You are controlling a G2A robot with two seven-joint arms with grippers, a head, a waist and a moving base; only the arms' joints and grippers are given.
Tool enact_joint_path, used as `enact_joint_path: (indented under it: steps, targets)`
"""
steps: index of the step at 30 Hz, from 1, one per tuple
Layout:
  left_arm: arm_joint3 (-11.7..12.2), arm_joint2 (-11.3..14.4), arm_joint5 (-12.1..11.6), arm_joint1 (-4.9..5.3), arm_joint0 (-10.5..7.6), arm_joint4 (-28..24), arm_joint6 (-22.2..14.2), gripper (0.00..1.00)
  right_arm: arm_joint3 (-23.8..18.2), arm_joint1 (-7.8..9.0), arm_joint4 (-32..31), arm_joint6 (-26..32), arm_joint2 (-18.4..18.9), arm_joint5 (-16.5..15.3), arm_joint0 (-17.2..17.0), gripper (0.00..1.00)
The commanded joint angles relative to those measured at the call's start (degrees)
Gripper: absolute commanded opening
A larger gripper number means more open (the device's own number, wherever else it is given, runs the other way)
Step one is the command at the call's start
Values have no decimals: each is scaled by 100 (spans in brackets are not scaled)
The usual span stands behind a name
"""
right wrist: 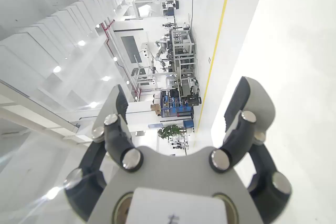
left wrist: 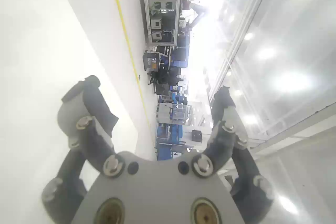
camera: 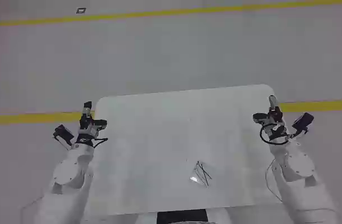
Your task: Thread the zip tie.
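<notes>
Zip tie (camera: 202, 173) lies lower centre-right on table (camera: 159, 123), thin dark lines, shape hard to make out. Left gripper (left wrist: 157, 88) and right gripper (right wrist: 181, 86) both spread wide.

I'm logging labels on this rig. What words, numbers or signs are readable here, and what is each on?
Nothing reads clearly.
The white label at the right wrist: a dark mark, cut off at the picture's edge, unreadable.
The floor marker beyond the table: too small to read.
The zip ties: no print visible.
</notes>
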Motion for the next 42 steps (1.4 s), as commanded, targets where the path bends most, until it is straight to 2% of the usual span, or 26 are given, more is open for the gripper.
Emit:
enact_joint_path:
  steps: [1,4,7,9,23,27,33,37,39,40,42]
  targets:
    - [0,0,0,0,0,0,0,100,-137,14,-368,32,66,-162,28,100]
    - [0,0,0,0,0,0,0,100,-259,28,-897,184,75,-289,-53,100]
    - [0,0,0,0,0,0,0,100,-349,51,-1685,321,42,-350,-169,100]
    - [0,0,0,0,0,0,0,100,-405,60,-2021,456,-1,-500,-255,100]
    - [0,0,0,0,0,0,0,100,-403,60,-2054,452,7,-526,-267,100]
    - [0,0,0,0,0,0,0,100,-621,85,-2558,790,-9,-598,-178,100]
    - [0,0,0,0,0,0,0,100,-941,127,-3347,1397,-79,-414,-125,100]
    - [0,0,0,0,0,0,0,100,-1073,158,-4059,1771,-191,-413,-189,100]
    - [0,0,0,0,0,0,0,100,-1090,169,-4218,1936,-232,-488,-258,100]
    - [0,0,0,0,0,0,0,100,-1086,178,-4256,2056,-234,-623,-306,100]
    - [0,0,0,0,0,0,0,100,-1076,180,-4257,2067,-225,-650,-317,100]
